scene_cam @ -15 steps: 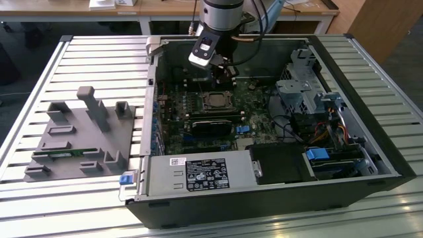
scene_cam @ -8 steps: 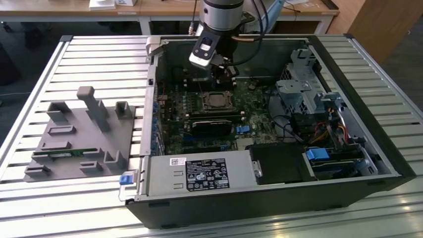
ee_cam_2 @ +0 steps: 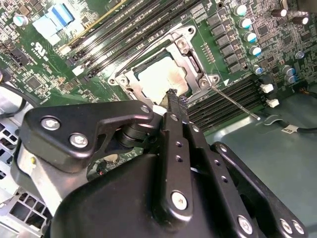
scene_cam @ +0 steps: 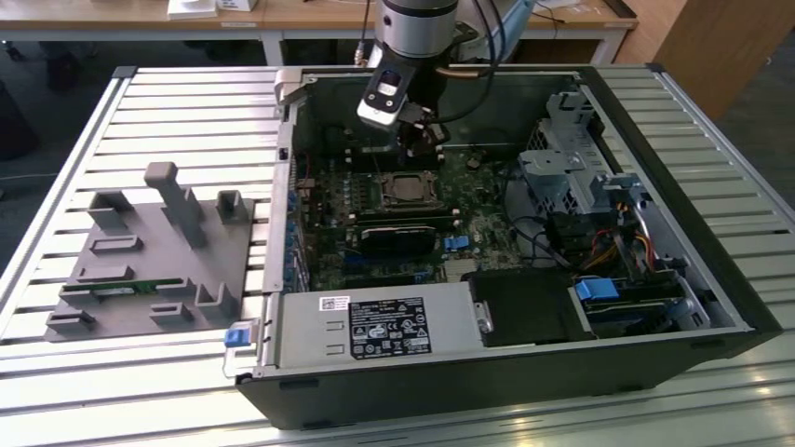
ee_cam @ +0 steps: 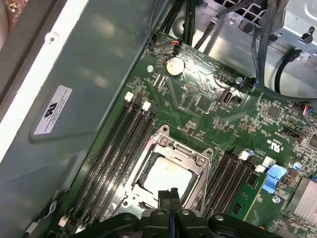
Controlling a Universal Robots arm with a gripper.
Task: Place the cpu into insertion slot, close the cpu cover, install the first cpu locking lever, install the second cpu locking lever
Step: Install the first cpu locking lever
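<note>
The cpu [ee_cam_2: 159,79] [ee_cam: 167,174] lies flat in its socket [scene_cam: 404,191] on the green motherboard, its dull metal top showing. The cpu cover [ee_cam_2: 184,49] [ee_cam: 184,152], a silvery frame, lies down around it. A thin locking lever [ee_cam_2: 233,102] sticks out from one socket corner across the memory slots. My gripper [scene_cam: 423,147] [ee_cam_2: 173,97] [ee_cam: 168,193] hangs just above the socket's edge, at the rim of the cover. Its two black fingers are pressed together with nothing between them.
The open computer case [scene_cam: 646,102] walls the board in on all sides. A drive cage [scene_cam: 559,168] with cables stands at the exterior view's right, and a power supply [scene_cam: 372,326] at the front. A grey parts fixture [scene_cam: 149,251] lies on the slatted table beside the case.
</note>
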